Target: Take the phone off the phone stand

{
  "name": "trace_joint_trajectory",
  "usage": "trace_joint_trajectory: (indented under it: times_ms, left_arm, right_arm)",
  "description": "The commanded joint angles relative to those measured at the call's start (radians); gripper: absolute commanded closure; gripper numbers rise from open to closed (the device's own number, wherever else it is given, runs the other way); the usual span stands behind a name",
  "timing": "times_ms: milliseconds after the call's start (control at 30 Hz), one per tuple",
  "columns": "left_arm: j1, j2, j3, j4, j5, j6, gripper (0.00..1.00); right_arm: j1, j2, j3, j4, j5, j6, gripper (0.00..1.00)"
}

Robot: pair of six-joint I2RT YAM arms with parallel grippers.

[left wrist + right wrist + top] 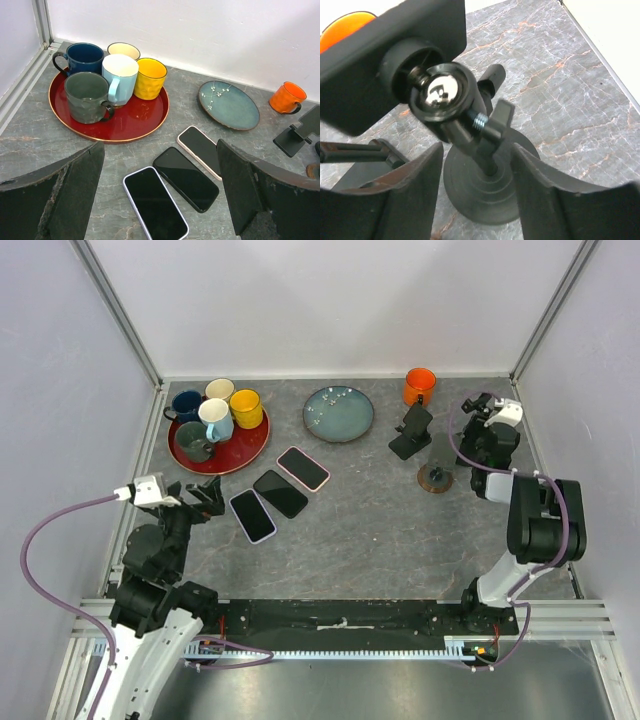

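A black phone stand with a round base (434, 480) stands at the right of the table. In the right wrist view I see its base (490, 192), stem, wing screw and shiny ball joint (440, 92), which carries a flat black back plate (380, 55). Any phone on its far side is hidden. From above, a grey slab (441, 452) shows over another stand's brown base. My right gripper (478, 440) (477, 150) is open, its fingers on either side of the stem without touching it. My left gripper (205, 502) (160, 145) is open and empty at the left.
Three phones lie flat mid-table: white-cased (252, 515), black (280, 493), cream-cased (303, 468). A second, folding black stand (410, 432) sits by an orange mug (419, 386). A teal plate (338, 413) and a red tray (250, 452) of mugs stand at the back.
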State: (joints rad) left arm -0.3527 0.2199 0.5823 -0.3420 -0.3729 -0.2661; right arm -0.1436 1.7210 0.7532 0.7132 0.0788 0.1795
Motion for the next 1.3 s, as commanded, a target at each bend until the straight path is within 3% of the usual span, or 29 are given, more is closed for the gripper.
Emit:
trace_joint_trajectory:
  times_ms: [0, 133, 333, 433, 700, 1067, 1267]
  left_arm:
    - [0.009, -0.013, -0.006, 0.034, 0.005, 0.03, 0.0]
    - [0.009, -0.027, -0.007, 0.034, 0.003, 0.022, 0.01]
    - [0.009, -0.071, -0.01, 0.031, -0.032, -0.018, 0.01]
    - [0.009, -0.09, -0.012, 0.032, -0.034, -0.021, 0.0]
    - [0.009, -0.116, -0.016, 0.031, -0.031, -0.019, 0.0]
    - [0.009, -0.241, -0.029, 0.08, -0.032, 0.018, 0.0]
    - [0.009, -0.277, 0.102, 0.028, -0.096, 0.091, 0.0]
  right_arm:
    - [-0.002, -0.116, -0.054, 0.013, -0.025, 0.024, 0.33]
    - [-0.002, -0.23, -0.126, -0.038, -0.007, 0.077, 0.17]
    - [-0.002, -0.559, -0.294, -0.184, 0.105, 0.19, 0.09]
    - [-0.004, -0.693, -0.295, -0.293, 0.179, 0.21, 0.02]
    - [-0.004, -0.781, -0.233, -0.471, 0.314, 0.271, 0.02]
    - [0.021, -1.126, -0.118, -0.551, 0.306, 0.265, 0.02]
    - [0.192, -1.276, -0.055, -0.563, 0.461, 0.089, 0.02]
